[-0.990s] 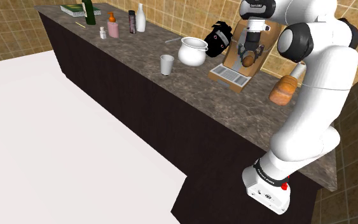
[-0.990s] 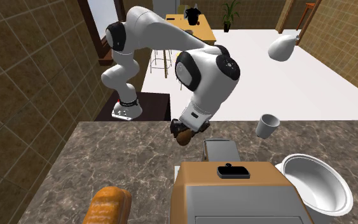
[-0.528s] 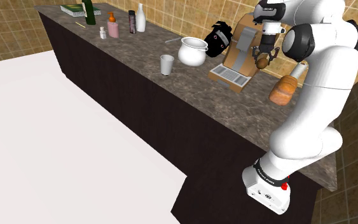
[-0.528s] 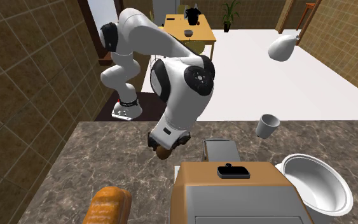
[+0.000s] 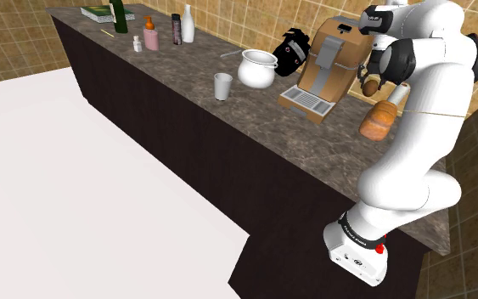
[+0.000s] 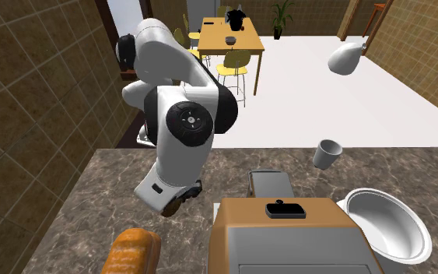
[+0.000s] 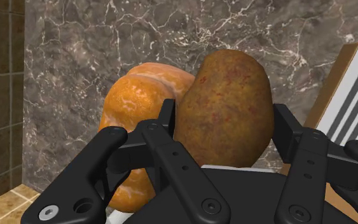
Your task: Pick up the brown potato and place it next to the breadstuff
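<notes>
The brown potato point(image 7: 225, 105) is clasped between my black fingers point(image 7: 166, 121), so my gripper point(image 7: 226, 130) is shut on it. Right behind the potato in the wrist view lies the orange-brown bread loaf point(image 7: 136, 105) on the dark marble counter point(image 7: 107, 44). In the shoulder view the gripper point(image 5: 369, 86) holds the potato point(image 5: 370, 87) in the air just above and beyond the loaf point(image 5: 379, 121). In the second exterior view the gripper point(image 6: 176, 205) hangs a little above the counter, up and to the right of the loaf point(image 6: 134, 251).
A brown coffee machine point(image 5: 324, 66) stands close beside the gripper, with a white pot point(image 5: 256, 68), a cup point(image 5: 222, 86) and a black appliance point(image 5: 293, 49) beyond it. Bottles point(image 5: 150, 34) stand at the counter's far end. A tiled wall point(image 5: 475, 102) backs the counter.
The arm has carried the potato from in front of the coffee machine, past it, toward the bread loaf. The fingers stayed shut on the potato throughout.
</notes>
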Controlling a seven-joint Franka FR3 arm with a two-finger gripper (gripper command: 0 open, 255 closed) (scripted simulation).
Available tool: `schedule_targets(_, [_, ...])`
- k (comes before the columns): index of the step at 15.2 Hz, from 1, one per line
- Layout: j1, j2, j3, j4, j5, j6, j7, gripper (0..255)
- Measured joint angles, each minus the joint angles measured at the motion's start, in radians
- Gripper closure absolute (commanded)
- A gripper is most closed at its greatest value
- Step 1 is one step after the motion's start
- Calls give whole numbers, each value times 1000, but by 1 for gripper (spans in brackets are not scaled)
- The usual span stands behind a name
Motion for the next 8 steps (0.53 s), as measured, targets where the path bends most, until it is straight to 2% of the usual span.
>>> schedule_targets(2, [-17, 11, -4, 6, 2, 8, -19, 255])
schedule_targets(8, [-13, 11, -2, -71, 3, 84, -13, 255])
